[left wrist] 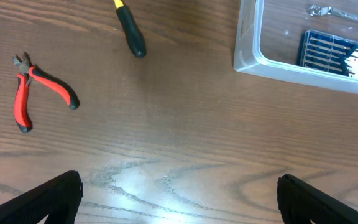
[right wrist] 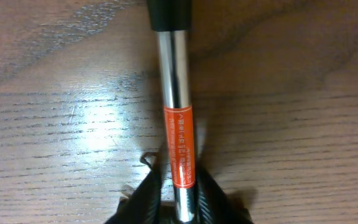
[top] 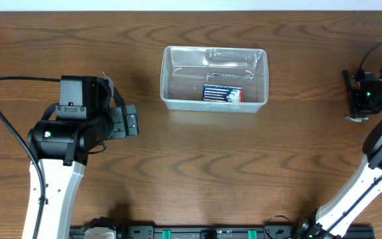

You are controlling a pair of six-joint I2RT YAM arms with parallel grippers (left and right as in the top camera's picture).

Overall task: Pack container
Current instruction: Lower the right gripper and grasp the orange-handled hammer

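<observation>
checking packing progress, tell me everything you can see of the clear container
The container is a clear plastic rectangular tub with rounded corners and a rolled rim, standing upright and open on the wooden table. Inside lie a blue drill-bit case and a thin silvery metal tool. Nothing else touches it.

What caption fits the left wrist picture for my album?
Open left claw facing red pliers, a black handle and the clear container holding a blue bit case.

we see the container holding a blue bit case; left of it lies a black-and-yellow handle, and farther left, red pliers.
</observation>
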